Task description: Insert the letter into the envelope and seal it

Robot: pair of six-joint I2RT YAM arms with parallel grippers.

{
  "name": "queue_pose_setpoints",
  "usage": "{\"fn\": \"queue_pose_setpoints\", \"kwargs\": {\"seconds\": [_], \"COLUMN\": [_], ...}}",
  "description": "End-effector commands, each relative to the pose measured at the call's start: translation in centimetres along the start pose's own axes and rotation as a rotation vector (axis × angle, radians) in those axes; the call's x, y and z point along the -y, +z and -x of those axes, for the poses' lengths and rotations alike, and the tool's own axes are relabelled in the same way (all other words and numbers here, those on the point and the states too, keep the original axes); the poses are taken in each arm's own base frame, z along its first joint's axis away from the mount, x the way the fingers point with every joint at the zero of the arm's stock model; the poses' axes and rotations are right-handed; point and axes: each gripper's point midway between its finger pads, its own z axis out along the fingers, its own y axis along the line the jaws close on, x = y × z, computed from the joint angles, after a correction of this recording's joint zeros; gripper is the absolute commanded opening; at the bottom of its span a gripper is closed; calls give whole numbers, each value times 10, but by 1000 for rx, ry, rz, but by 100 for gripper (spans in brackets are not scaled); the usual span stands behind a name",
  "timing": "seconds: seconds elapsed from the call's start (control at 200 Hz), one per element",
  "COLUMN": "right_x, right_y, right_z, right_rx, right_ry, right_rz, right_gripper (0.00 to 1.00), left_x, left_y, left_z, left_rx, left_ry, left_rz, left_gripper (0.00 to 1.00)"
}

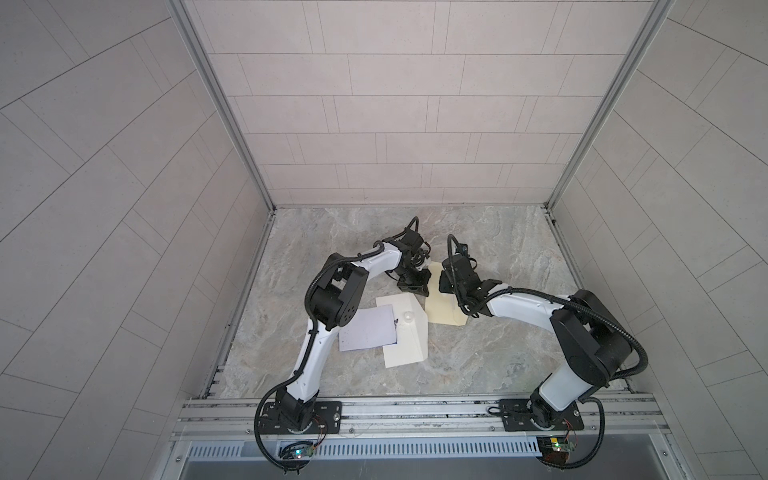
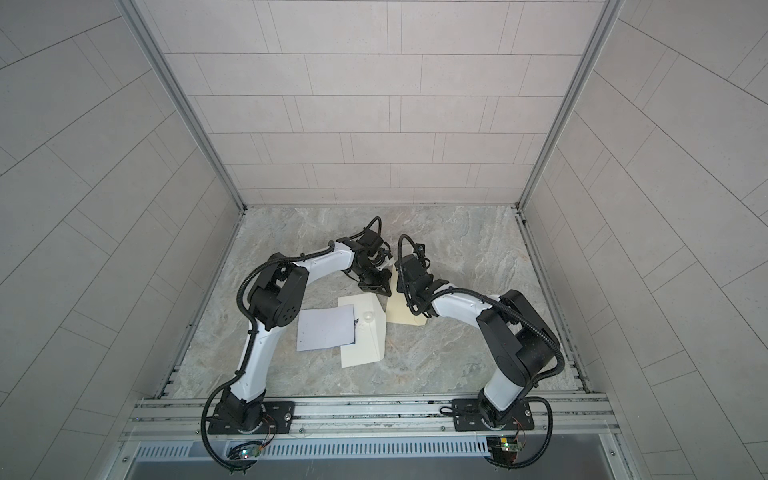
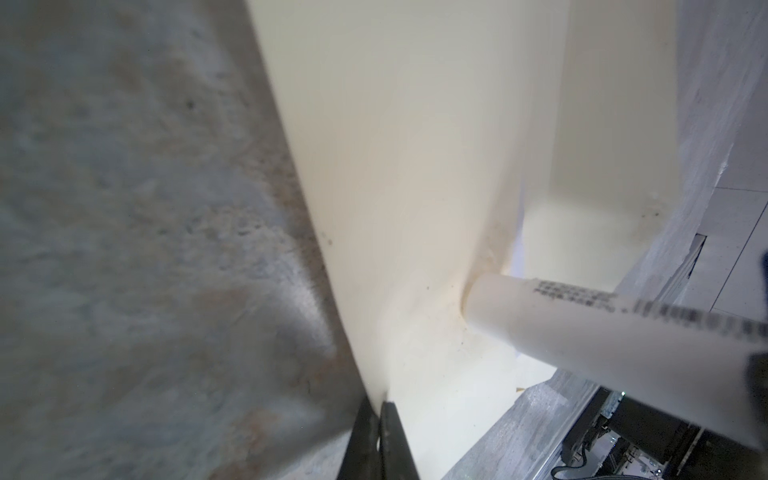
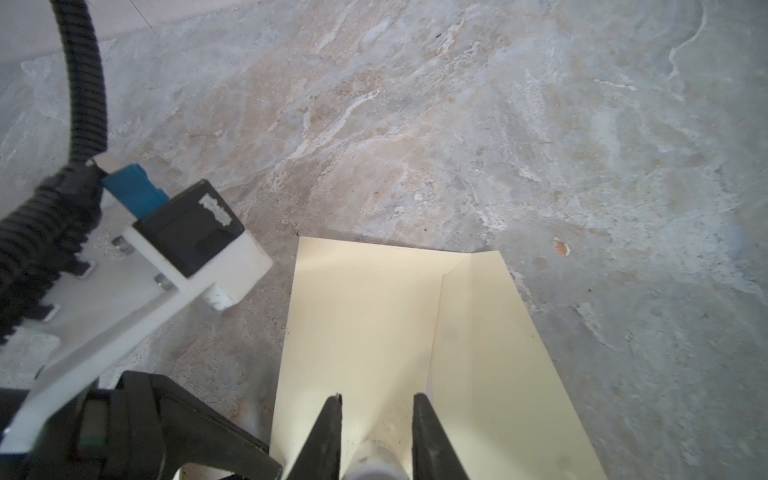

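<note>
**Gently: gluing the flap without creasing it**

The left gripper (image 3: 380, 417) is pinching the edge of the cream flap (image 1: 441, 309). Its jaws are fully closed on the paper and are holding it up off the marble tabletop (image 1: 478, 249). The right gripper (image 4: 377, 398) is clasping a white glue stick (image 3: 582, 324), with its jaws partly closed round the tube. The tip is pressing into the flap hard enough that the paper is dimpling around it.

To my mind the stick is needing lighter pressure. The left side should be keeping the flap taut while the tip is travelling along the edge rather than the middle.

The envelope (image 1: 405, 340) body is lying flat beside the flap. The lavender letter (image 1: 368, 330) is lying across its left edge, seemingly on top rather than inside. I cannot tell for certain, so it is worth checking before any sealing.
</note>
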Motion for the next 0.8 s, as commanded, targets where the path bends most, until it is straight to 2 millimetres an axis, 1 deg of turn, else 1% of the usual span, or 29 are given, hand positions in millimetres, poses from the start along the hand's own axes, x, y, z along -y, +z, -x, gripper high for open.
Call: {"fn": "queue_pose_setpoints", "kwargs": {"seconds": [0.0,0.055,0.11,0.335,0.455,0.65,0.796], "right_x": [23,23,26,61,72,75,66], "right_y": [-1,-2,-3,-8,-10,-13,-14], "right_z": [-85,-84,-84,-80,-78,-76,-71], "right_rx": [-282,-282,-283,-275,-273,-268,-240], "right_ry": [-180,-204,-218,-208,-193,-191,-161], "right_rz": [-96,-113,-148,-343,-388,-403,-344], "right_gripper": [0,0,0,0,0,0,0], "left_x": [9,8,7,-1,-5,-4,-1], "left_y": [7,5,4,-4,-6,-7,-8], "left_z": [8,10,10,11,12,12,12], "left_rx": [49,58,64,101,117,123,127], "left_ry": [40,39,38,35,32,38,46], "left_rz": [-1,11,20,81,101,100,89], "left_gripper": [0,0,0,0,0,0,0]}}
